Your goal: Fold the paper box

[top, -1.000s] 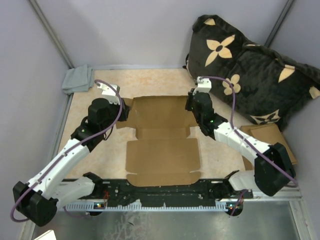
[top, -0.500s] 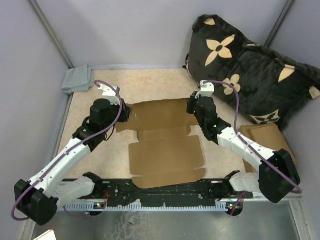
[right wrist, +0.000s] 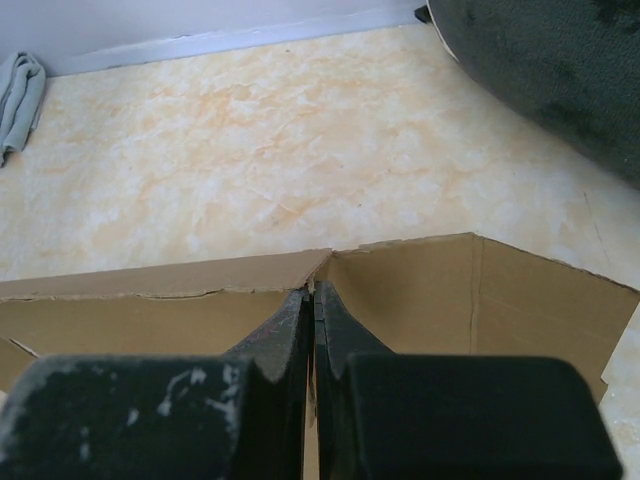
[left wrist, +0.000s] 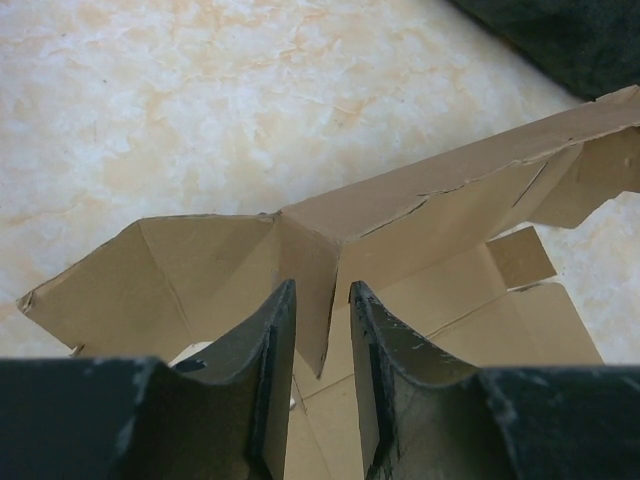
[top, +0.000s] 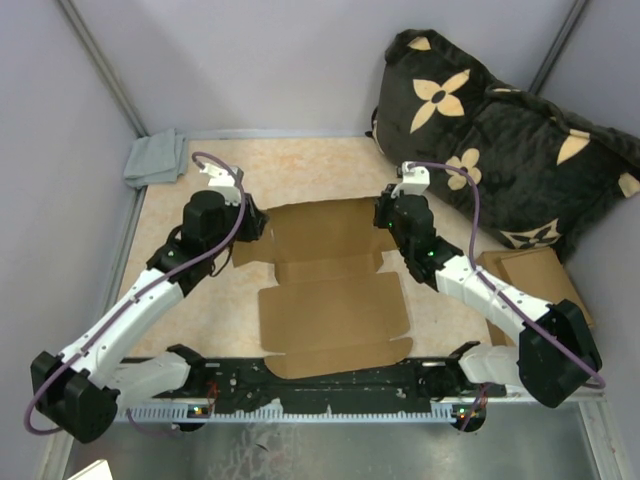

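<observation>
Bare tabletop lies open beyond the paper box; a dark flowered cushion crowds its right side, a grey cloth its far-left corner.
</observation>
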### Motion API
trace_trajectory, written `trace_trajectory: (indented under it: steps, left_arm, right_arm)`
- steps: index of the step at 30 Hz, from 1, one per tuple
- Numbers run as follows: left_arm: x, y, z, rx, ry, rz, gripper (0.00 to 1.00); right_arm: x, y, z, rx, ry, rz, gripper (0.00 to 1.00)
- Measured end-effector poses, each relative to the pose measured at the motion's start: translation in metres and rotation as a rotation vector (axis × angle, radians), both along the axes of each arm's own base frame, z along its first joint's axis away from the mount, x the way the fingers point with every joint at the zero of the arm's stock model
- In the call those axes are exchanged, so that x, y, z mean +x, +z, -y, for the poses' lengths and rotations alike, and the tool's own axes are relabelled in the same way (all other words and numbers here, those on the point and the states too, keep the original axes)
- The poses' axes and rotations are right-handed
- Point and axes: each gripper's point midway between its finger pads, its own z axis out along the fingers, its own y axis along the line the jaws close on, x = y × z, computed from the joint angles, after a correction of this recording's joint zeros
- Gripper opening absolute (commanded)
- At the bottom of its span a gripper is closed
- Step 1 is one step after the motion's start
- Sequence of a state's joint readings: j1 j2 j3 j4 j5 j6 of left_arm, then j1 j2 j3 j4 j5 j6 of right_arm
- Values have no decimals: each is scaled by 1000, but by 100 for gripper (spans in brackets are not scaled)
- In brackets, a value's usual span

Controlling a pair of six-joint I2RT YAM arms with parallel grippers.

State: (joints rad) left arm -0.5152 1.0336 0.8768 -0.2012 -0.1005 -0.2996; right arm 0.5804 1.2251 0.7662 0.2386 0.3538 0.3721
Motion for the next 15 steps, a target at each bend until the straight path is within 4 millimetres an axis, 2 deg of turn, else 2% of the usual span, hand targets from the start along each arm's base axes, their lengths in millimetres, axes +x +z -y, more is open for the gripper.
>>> trace_trajectory:
  steps: [2, 4, 7, 9, 10, 12, 15]
  left_arm:
    - [2, -3, 1, 10, 1, -17, 33]
    - [5, -11, 2, 26, 5, -42, 28]
    - [8, -23, 1, 52, 17, -79, 2]
    - [9, -31, 1, 63, 21, -98, 0]
    - [10, -32, 0, 68, 26, -101, 0]
    - [10, -33, -1, 71, 33, -103, 0]
    - [11, -34, -4, 76, 51, -104, 0]
  right_arm:
    - [0, 0, 0, 1, 1, 0, 0]
    - [0, 0, 0, 4, -1, -1, 0]
    - [0, 0, -1, 7, 2, -2, 0]
    - [-1, 0, -3, 9, 11, -4, 0]
    - [-1, -1, -3, 9, 14, -5, 7]
    - [-2, -2, -4, 8, 17, -13, 33]
    - [-6, -10, -4, -1, 24, -47, 60]
